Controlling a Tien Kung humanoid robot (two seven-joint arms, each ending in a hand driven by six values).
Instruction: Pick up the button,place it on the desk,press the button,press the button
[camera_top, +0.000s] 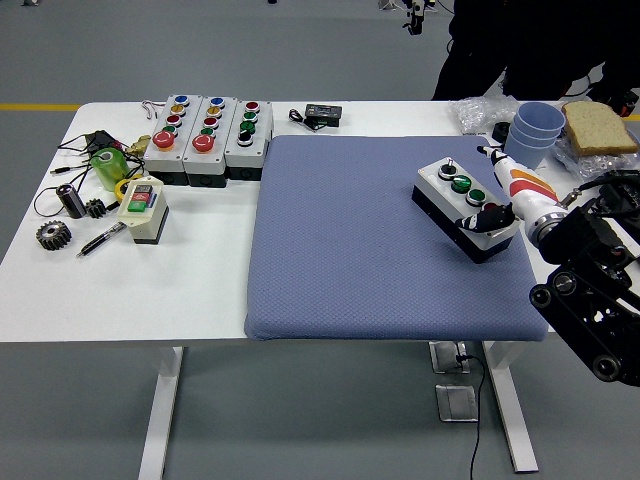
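— Where's the button box (465, 207) sitting?

— On the blue mat (380, 250), towards its right side, turned at an angle. Grey lid, black base, with a small switch, two green buttons, and a red button (490, 210) at the near end.

— And the robot's hand?

— The right hand (505, 195) comes in from the right edge, white with orange marks. A dark fingertip (493, 215) is down at the red button end of the box, touching or just about touching it. Another finger reaches up toward the cups, so the hand is open, not clenched. It isn't gripping the box as far as I can see.

— What's around it?

— Blue cups (534, 125) stacked just behind the hand, a slice of bread (598, 126) beside them. Over on the left of the table (130, 290), three more button boxes (207, 136) in a row, a small switch box (143, 208), a green roll (108, 166), a gear (52, 235) and a pen (100, 240).

— Anyone else there?

— A person (530, 45) in dark clothes stands at the far side, top right.
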